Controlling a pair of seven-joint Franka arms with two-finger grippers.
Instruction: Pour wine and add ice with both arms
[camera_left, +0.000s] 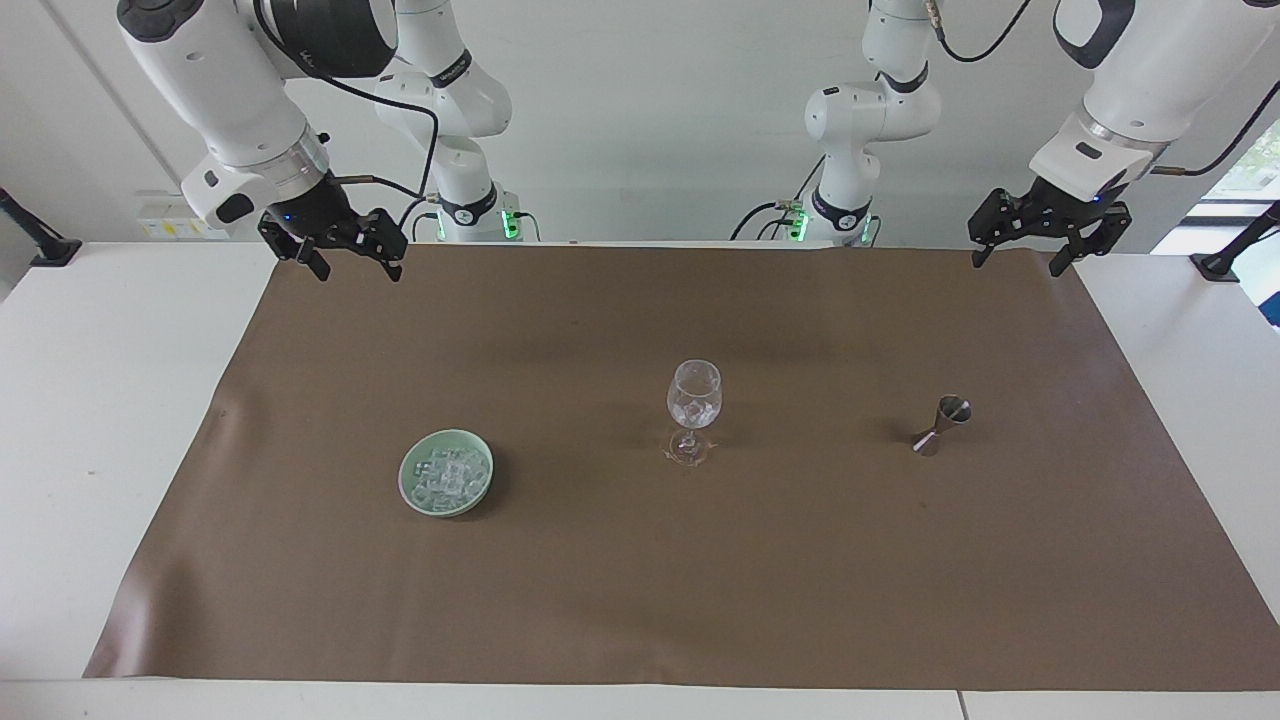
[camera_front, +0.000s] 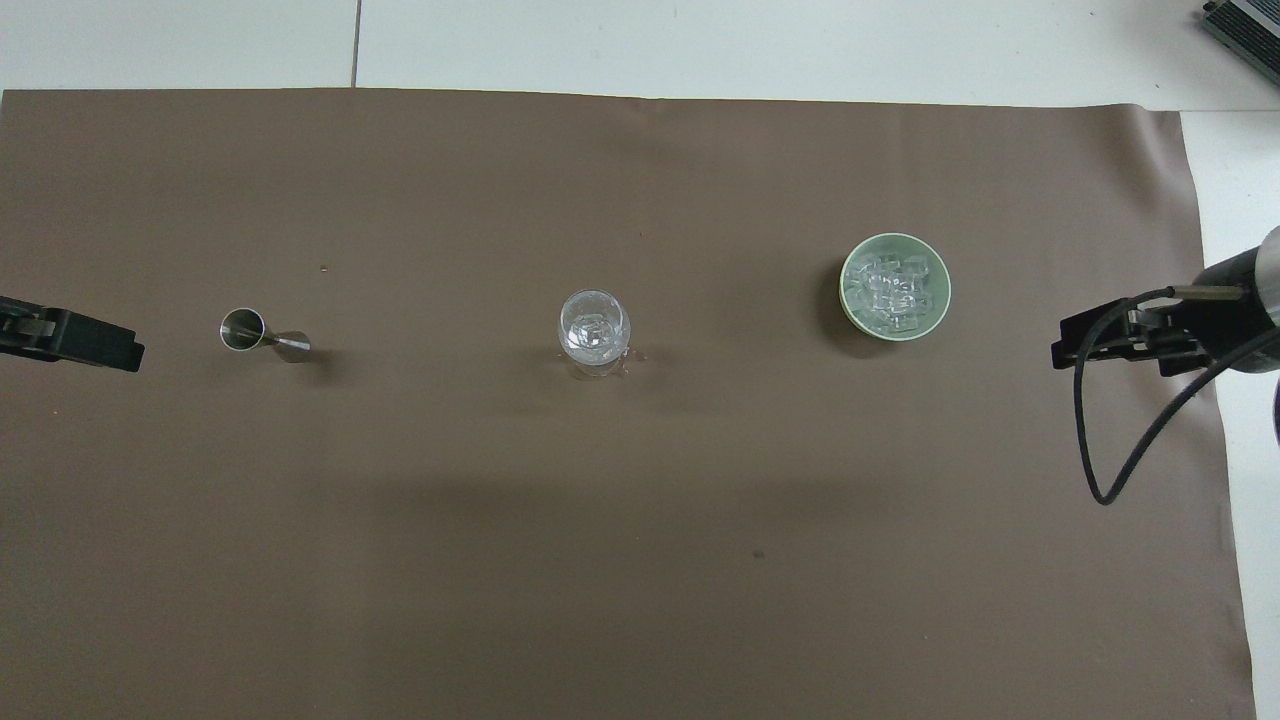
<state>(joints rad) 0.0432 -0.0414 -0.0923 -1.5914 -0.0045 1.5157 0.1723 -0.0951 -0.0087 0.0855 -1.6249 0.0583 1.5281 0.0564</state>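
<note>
**Observer:** Start at the ice (camera_left: 447, 478). You have a heap of clear cubes in the green bowl (camera_left: 410, 495), which sits on the brown mat (camera_left: 640, 600) toward the right arm's end of the table. More ice shows inside the stemmed glass (camera_left: 694, 398), which stands upright near the middle of the mat, well apart from the bowl. Around the glass's foot you can see wet glints, which may be the wine (camera_left: 672, 456); I cannot tell how much liquid is in the glass.

**Operator:** And the measuring cup?

**Observer:** The metal jigger (camera_left: 943, 424) stands toward the left arm's end, about as far from the glass as the bowl is, with the 3 things roughly in a row.

**Operator:** Where are my 2 grippers?

**Observer:** Your right gripper (camera_left: 353, 269) hangs high over the mat toward its own end, about midway between front and back, with its fingers spread apart and nothing between them. Your left gripper (camera_left: 1016, 262) hangs over the matching place at the left arm's end, fingers likewise spread and empty. Neither touches anything.
</note>
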